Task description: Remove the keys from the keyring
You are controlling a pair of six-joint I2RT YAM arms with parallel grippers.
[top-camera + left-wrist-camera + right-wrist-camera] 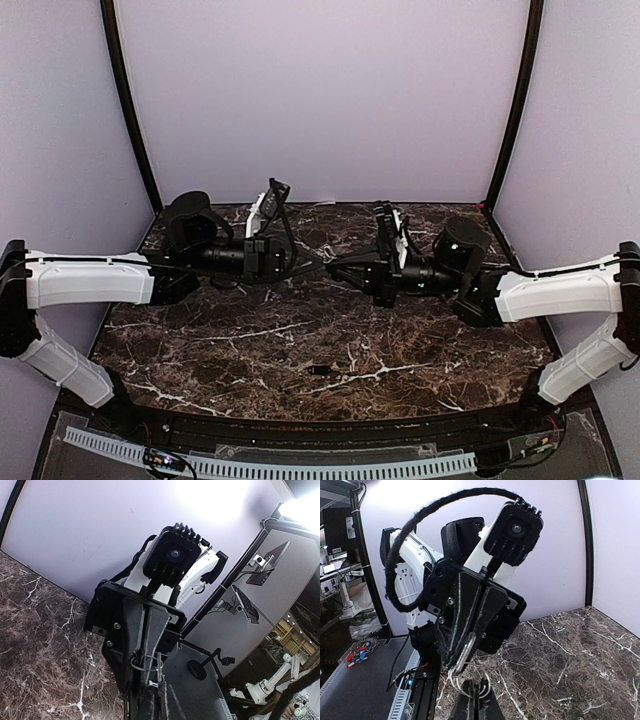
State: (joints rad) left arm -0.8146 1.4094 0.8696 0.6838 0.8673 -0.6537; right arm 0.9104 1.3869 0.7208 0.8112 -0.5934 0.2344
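Both arms meet tip to tip above the middle of the dark marble table [250,340]. My left gripper [308,263] is shut on a slim silvery key [465,650], whose edge shows at its fingertips [159,666]. The right gripper [474,687] is shut on the thin wire keyring [488,682], which hangs from that key. In the left wrist view the keyring [144,663] loops at the tip of the right gripper, just above my left gripper [159,692]. The right gripper [338,268] faces the left one. Another small dark key [320,370] lies loose on the table near the front.
Lilac walls [320,90] close the back and sides, with black corner posts [130,110]. A black rail and a white slotted cable channel [270,465] run along the near edge by the arm bases.
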